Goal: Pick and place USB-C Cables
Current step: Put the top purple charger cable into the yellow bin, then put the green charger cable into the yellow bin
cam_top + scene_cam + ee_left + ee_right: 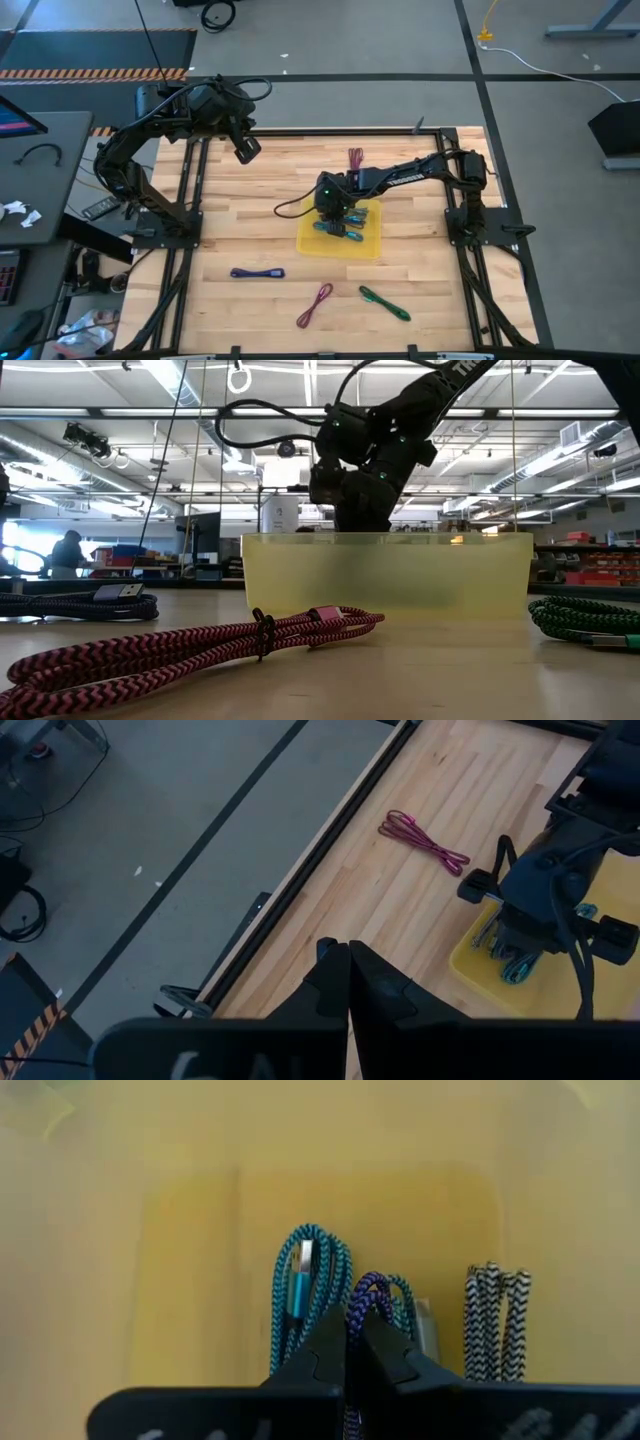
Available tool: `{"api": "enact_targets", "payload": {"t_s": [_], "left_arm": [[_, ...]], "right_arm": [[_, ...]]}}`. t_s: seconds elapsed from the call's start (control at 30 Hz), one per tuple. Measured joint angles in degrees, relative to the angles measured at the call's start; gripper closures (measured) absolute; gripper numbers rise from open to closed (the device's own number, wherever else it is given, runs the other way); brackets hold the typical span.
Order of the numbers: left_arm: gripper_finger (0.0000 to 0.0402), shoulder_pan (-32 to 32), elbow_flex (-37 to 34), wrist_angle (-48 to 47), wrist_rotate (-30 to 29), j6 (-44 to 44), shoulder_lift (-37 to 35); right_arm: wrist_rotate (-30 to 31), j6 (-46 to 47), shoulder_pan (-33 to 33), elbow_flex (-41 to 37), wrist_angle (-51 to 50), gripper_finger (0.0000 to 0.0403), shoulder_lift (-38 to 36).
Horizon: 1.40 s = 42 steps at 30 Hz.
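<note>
A yellow tray sits mid-table. My right gripper reaches down into it, shut on a purple-blue USB-C cable. A teal cable and a black-and-white cable lie flat on the tray floor beside it. On the bare wood lie a purple cable, a maroon cable, a green cable and a magenta cable. My left gripper hangs shut, high above the table's far left, touching nothing. My right gripper pinches the purple-blue cable just below its looped end between its two fingertips. The fingers come from above, slanting down into the tray. The loop sticks out past the tips; the fingers hide the rest of the cable.
The tray's translucent wall stands around the right gripper. Black frame rails run along the table's left and right sides. Open wood lies between the tray and the loose cables at the near edge.
</note>
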Motion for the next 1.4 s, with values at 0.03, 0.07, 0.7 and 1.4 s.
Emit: {"api": "enact_targets", "payload": {"t_s": [0.03, 0.07, 0.7, 1.4], "left_arm": [[0.0397, 0.0, 0.0, 0.0, 0.0, 0.0, 0.0], [0.0397, 0.0, 0.0, 0.0, 0.0, 0.0, 0.0], [0.0397, 0.0, 0.0, 0.0, 0.0, 0.0, 0.0], [0.0397, 0.0, 0.0, 0.0, 0.0, 0.4, 0.0]], "right_arm": [[0.0, 0.0, 0.0, 0.0, 0.3, 0.0396, 0.0], [0.0, 0.0, 0.0, 0.0, 0.5, 0.0396, 0.0], [-3.1, -0.7, 0.0, 0.0, 2.2, 0.0376, 0.0], [-1.5, -6.2, -0.1, 14.7, -10.3, 0.029, -0.4]]}}
